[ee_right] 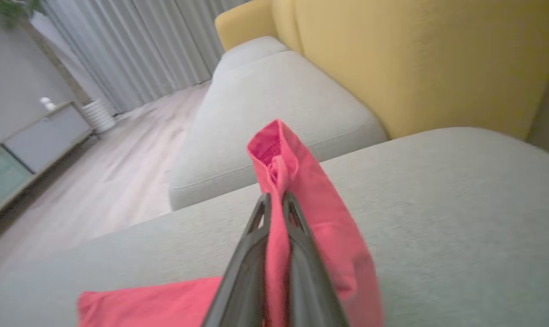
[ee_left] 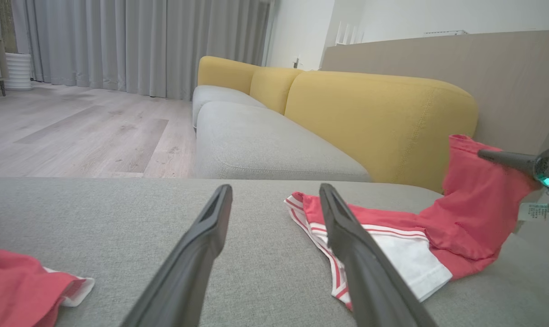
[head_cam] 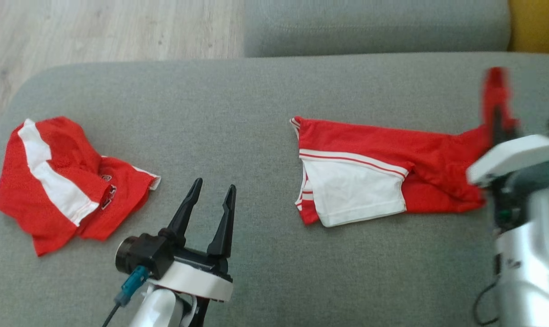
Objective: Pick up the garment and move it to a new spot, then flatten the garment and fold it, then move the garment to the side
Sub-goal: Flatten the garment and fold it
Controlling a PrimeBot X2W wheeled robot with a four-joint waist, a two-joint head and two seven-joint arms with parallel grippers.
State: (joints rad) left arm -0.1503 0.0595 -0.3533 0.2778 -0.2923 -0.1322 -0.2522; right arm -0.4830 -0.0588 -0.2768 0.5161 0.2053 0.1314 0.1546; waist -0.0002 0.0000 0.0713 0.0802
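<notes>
Pinching one red end of the garment [head_cam: 369, 154], the right gripper [ee_right: 274, 197] has its fingers closed tight on the cloth and holds that end up off the cushion [head_cam: 238, 91]. The rest, with its white panel [head_cam: 356, 190], lies flat on the right side of the seat. I'd guess the end is raised so it can be folded over onto the rest. The left gripper [head_cam: 214, 184] hangs wide open with nothing in it, over bare cushion between the two pieces, probably ready to take another edge. A second garment [head_cam: 51, 181] lies crumpled at the far left, well apart. The yellow backrest [ee_left: 374, 113] stands near, behind the lifted end.
</notes>
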